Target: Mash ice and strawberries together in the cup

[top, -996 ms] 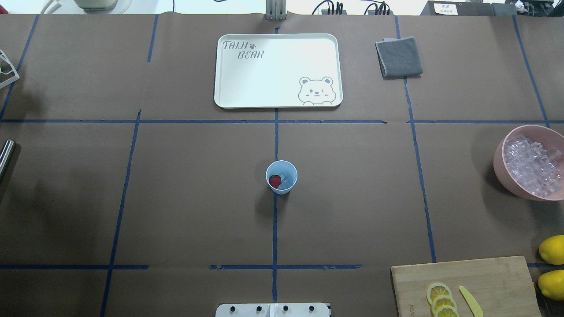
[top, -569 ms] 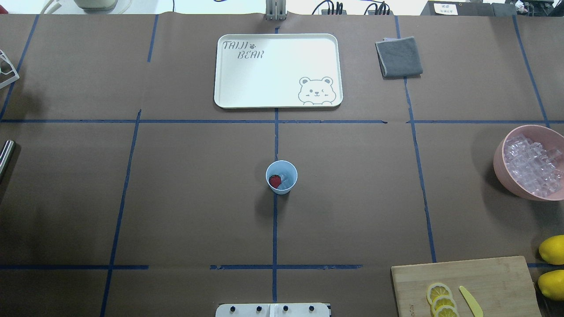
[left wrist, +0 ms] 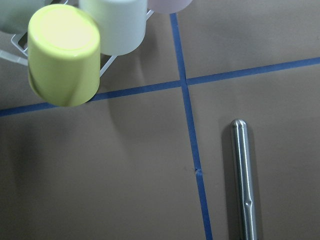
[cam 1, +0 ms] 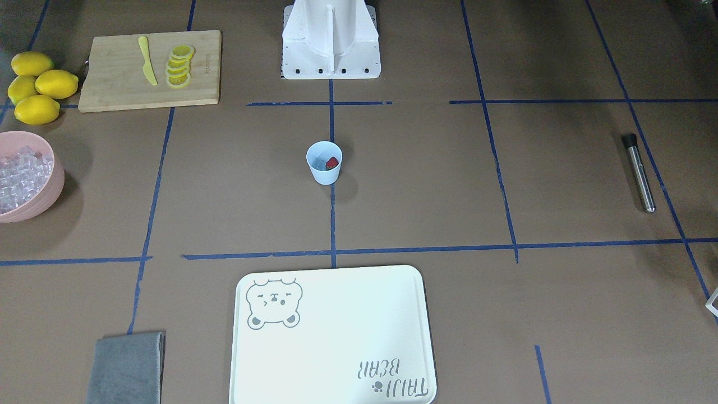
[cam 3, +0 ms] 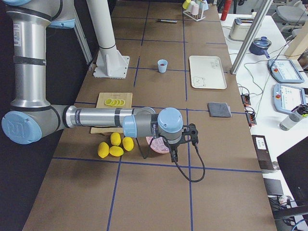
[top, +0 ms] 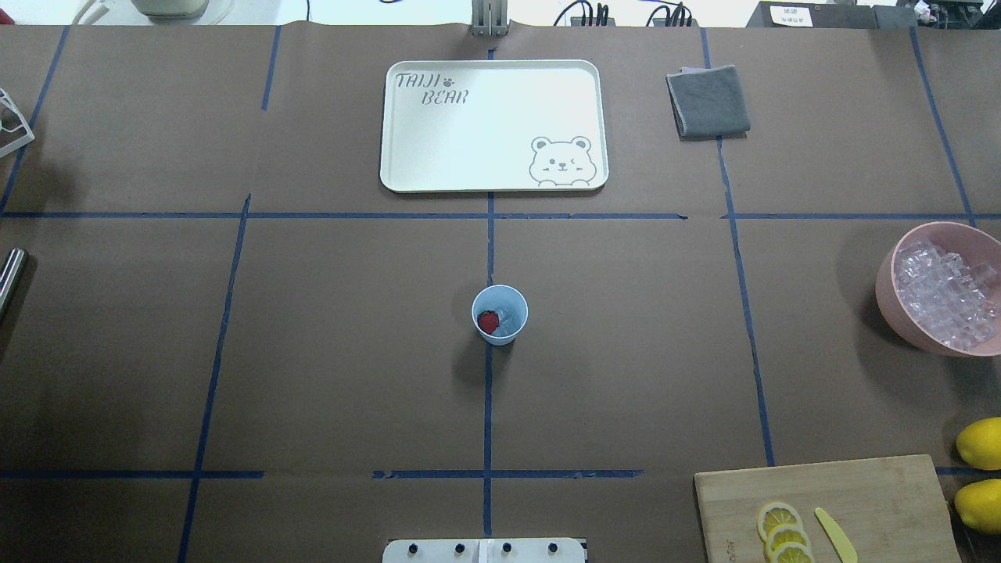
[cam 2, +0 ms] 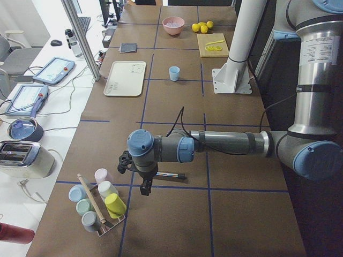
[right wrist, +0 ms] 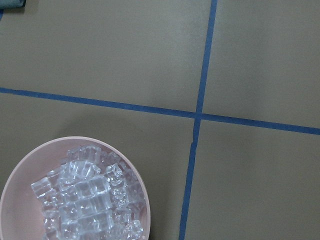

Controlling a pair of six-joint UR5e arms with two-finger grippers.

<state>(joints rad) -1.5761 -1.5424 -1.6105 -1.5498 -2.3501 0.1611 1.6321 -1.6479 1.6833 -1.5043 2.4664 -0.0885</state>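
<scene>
The light-blue cup (top: pixel 500 314) stands upright at the table's middle, also seen in the front-facing view as the cup (cam 1: pixel 324 163). Inside it lie a red strawberry (top: pixel 488 321) and clear ice (top: pixel 508 319). My left gripper (cam 2: pixel 144 188) shows only in the exterior left view, hanging well above the table near a steel muddler (left wrist: pixel 245 180), far from the cup. My right gripper (cam 3: pixel 172 155) shows only in the exterior right view, above a pink bowl (right wrist: pixel 145 200) of ice cubes (right wrist: pixel 85 200). Both grippers are open.
A rack of upturned cups (cam 2: pixel 99 206) stands by the left gripper. A white tray (top: pixel 494 125) and a grey cloth (top: pixel 708 100) lie at the far side. A cutting board (top: pixel 829 504) with lemon slices and a yellow knife, plus whole lemons (cam 1: pixel 36 87), sit on my right.
</scene>
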